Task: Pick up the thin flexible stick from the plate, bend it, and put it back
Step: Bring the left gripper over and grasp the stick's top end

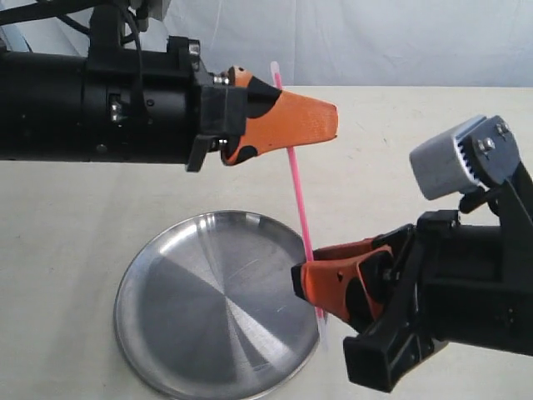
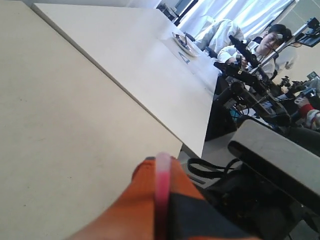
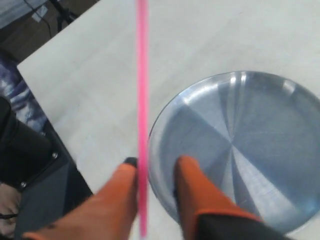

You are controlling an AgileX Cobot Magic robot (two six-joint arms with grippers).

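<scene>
The thin flexible stick (image 3: 142,75) lies against one finger of the parted right gripper (image 3: 157,167), just beside the plate (image 3: 240,140).

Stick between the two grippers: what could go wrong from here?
1. The right gripper stands open around the stick, so only the left gripper clamps it; bending may make it slip.
2. Its lower end hangs by the rim of the plate; if dropped, it could land on the table.

The plate (image 1: 208,321) lies on the counter (image 1: 67,217). Over its right rim the thin flexible stick (image 1: 297,192) stands nearly upright, with the left hand (image 1: 321,121) near its top and the right hand (image 1: 304,268) near its bottom.
</scene>
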